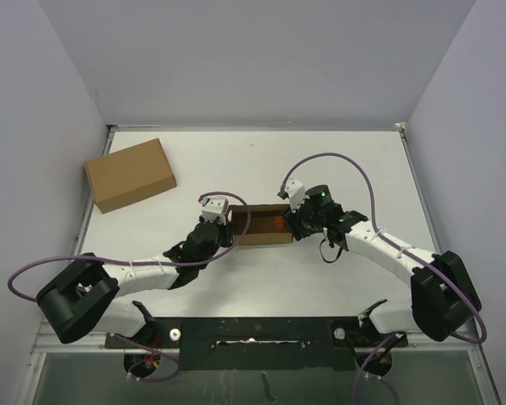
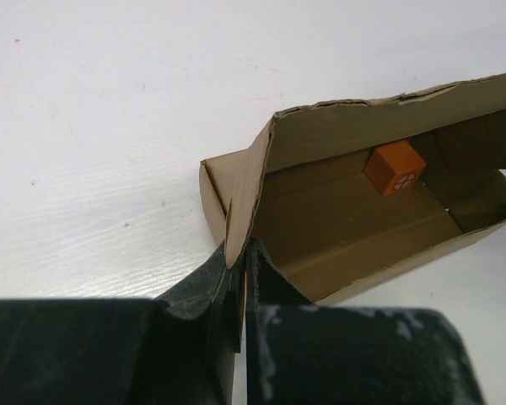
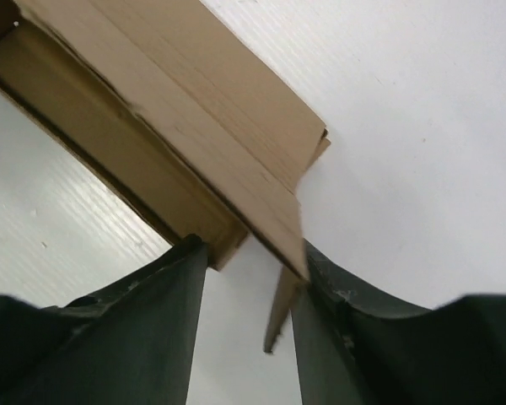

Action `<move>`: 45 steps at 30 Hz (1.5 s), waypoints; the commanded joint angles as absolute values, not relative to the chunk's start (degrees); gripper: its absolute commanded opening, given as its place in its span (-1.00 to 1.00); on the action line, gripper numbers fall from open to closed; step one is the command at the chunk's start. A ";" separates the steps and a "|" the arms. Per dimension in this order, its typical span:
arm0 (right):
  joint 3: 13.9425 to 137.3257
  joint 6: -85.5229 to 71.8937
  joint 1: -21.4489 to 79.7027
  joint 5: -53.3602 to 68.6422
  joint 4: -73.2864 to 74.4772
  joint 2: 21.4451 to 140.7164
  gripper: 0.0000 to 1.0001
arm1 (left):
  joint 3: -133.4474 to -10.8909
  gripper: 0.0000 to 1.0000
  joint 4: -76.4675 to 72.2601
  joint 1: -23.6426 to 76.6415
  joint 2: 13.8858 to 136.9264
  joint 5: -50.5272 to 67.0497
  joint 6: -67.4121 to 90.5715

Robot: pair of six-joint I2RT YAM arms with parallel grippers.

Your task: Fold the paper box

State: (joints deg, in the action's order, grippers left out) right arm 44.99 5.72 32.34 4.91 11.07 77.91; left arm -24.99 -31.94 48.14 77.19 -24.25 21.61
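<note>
A: Where's the paper box (image 1: 260, 226)?
B: Middle of the counter (image 1: 261, 160), long axis parallel to the near edge, between both arms.
A: Grips?
B: The left tool (image 2: 240, 261) is clamped on its left flap. The right tool (image 3: 253, 270) stands apart, straddling the right end.

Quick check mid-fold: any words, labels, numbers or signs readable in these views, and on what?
Words, brands, numbers: none readable in any view.
Sign: white circle with a cross, on one face of the orange cube inside the paper box.
The larger cardboard box: plain, no print visible.
</note>
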 commanded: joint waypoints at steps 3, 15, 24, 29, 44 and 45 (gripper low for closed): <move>48.28 13.77 24.88 19.74 18.71 72.36 0.13 | -24.87 -1.00 -28.52 49.02 79.00 -22.76 21.53; 56.72 47.21 18.37 41.27 45.95 67.69 0.50 | -25.31 -1.00 -27.51 49.12 78.73 -23.01 21.84; 70.71 48.95 21.73 42.05 49.81 72.55 0.50 | -24.97 -1.00 -28.12 49.21 78.79 -22.68 21.97; 73.95 46.92 28.61 35.33 44.91 79.35 0.44 | -24.86 -1.00 -28.21 49.21 78.34 -22.90 21.97; 79.03 48.03 31.39 31.63 43.80 89.44 -0.61 | -24.61 -1.00 -29.00 49.22 78.40 -22.94 21.82; 78.56 48.03 31.53 31.45 43.52 89.35 -0.76 | -24.61 -1.00 -29.00 49.22 78.31 -22.94 21.88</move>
State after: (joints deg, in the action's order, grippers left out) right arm 77.41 47.83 30.39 32.05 45.91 89.80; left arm -24.99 -31.88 48.62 77.38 -24.29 21.67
